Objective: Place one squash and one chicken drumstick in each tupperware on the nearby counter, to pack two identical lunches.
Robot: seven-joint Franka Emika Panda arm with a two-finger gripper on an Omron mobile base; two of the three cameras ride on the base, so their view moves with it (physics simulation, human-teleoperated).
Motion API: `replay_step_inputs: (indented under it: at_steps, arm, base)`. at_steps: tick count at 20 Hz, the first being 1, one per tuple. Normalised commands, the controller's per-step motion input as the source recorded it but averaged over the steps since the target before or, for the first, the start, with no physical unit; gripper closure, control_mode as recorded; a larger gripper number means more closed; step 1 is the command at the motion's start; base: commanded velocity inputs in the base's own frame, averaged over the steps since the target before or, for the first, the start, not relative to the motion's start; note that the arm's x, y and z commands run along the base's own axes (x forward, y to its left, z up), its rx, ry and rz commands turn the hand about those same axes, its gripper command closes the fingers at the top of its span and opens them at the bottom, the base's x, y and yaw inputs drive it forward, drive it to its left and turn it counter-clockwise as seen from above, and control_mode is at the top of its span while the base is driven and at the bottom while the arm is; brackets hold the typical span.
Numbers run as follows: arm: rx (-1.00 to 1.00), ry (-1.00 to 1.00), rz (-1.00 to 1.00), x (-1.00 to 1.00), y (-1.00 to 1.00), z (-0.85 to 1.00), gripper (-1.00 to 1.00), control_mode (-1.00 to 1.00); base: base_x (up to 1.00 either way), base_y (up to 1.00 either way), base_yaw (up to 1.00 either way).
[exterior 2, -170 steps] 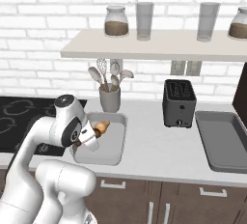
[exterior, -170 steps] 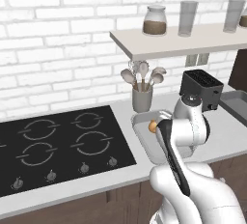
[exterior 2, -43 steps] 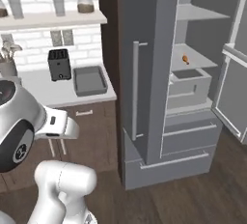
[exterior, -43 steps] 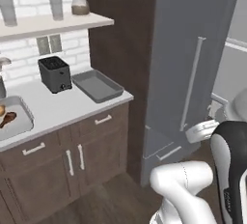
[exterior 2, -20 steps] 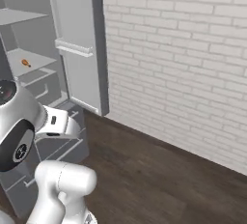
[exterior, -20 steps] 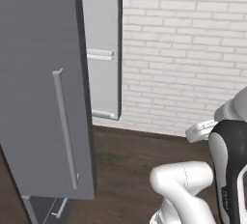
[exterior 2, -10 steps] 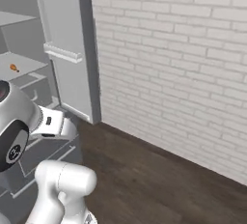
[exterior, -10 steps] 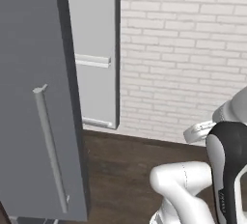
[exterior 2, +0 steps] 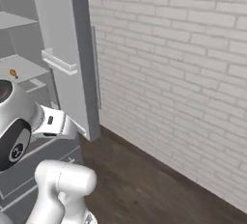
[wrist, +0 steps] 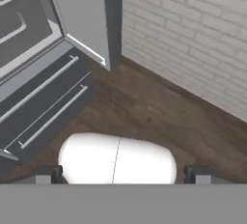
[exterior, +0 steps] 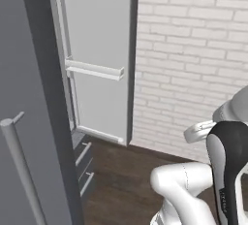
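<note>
Hand wide open, empty.

WALL: white brick wall | FLOOR: dark wood floor | UNIT: grey refrigerator, open door with shelves; drawers below

We see our arm folded close over base, white links stacked, dark-jointed upper link at 4 o'clock in left base view, at 8 o'clock in right base view. Our gripper points down toward floor, jaws spread wide apart, fingertips bare, nothing between them.
</note>
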Motion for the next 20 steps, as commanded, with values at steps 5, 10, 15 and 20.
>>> replay_step_inputs:
  at_steps: [5,10,15,20]
  arm:
    - [0.0,0.0,0.0,0.0,0.0,0.0,-1.0,1.0]
    - [0.0,0.0,0.0,0.0,0.0,0.0,-1.0,1.0]
    - [0.0,0.0,0.0,0.0,0.0,0.0,-1.0,1.0]
    - [0.0,0.0,0.0,0.0,0.0,0.0,-1.0,1.0]
  base:
    - [0.08,0.0,0.54]
    - [0.54,-0.11,0.62]
    - [0.77,-0.32,0.59]
    - [0.55,-0.34,0.55]
